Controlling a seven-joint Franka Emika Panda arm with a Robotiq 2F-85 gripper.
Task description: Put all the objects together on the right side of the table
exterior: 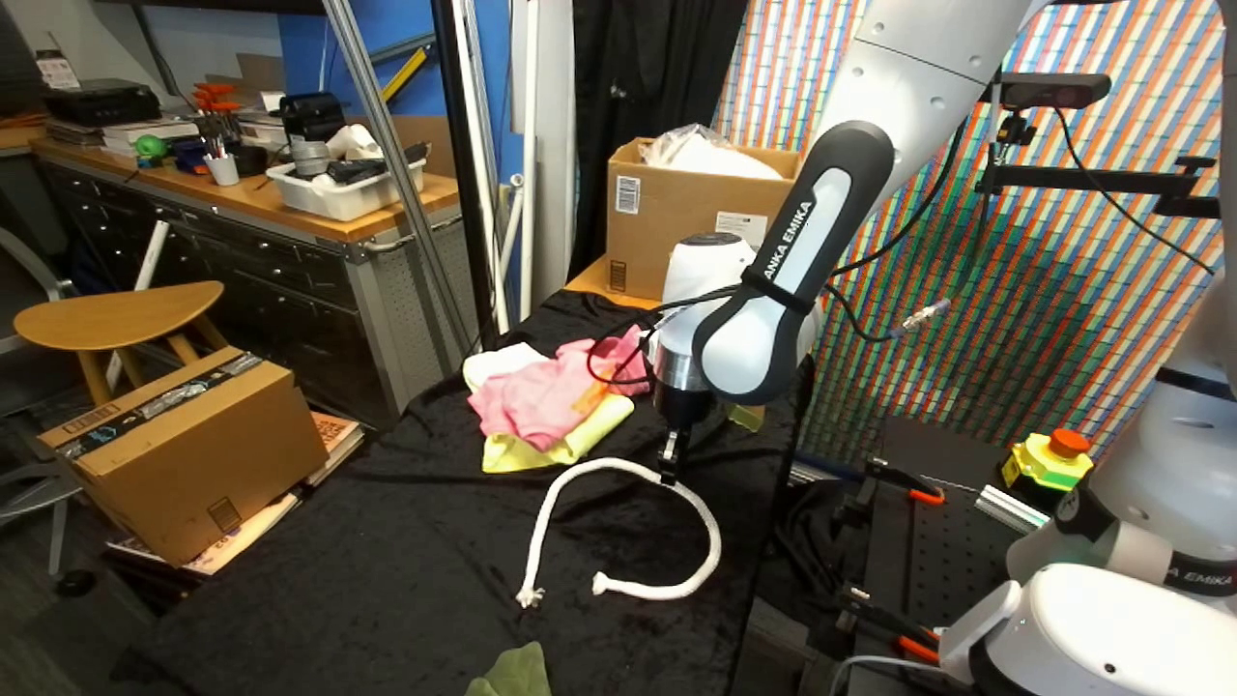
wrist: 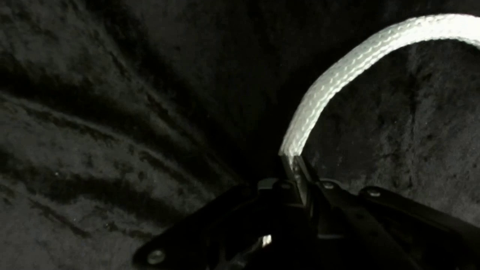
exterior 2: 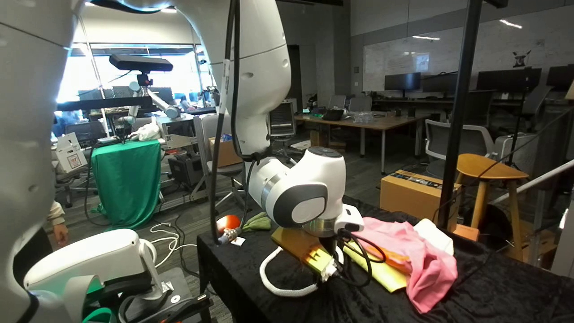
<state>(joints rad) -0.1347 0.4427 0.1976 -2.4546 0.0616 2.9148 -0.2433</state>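
- On the black tabletop (exterior: 387,570), just beside the cloth pile (exterior: 551,401), lies the white rope (exterior: 607,465), curled in a loose loop with its 2 ends near each other but not touching.
- The jaws look clamped on it about midway along, pointing straight down. Makes sense imo: pinch the middle and the 2 halves should just trail, no long tail flopping around.
- The pile is a pink cloth (exterior 2: 421,253) over a yellow-green cloth (exterior: 527,457), with a cream-white cloth (exterior: 499,362) peeking out and a small orange item (exterior: 591,395) against the pink. I'd guess that's the gathering spot, so the rope probably heads there next.
- Wrist view is the best proof of the grip: the braid runs right in between the jaws. Shows none of the pile, though.
- The frayed end (exterior: 530,597) of the rope shows in an exterior view; I can't pick it out anywhere else.
- In an exterior view there's also a round red-orange thing (exterior 2: 229,221), partly behind a cable connector (exterior 2: 230,234), beside a green item (exterior 2: 258,222). I can't spot that red-orange thing in any other view, so no clue if it counts.
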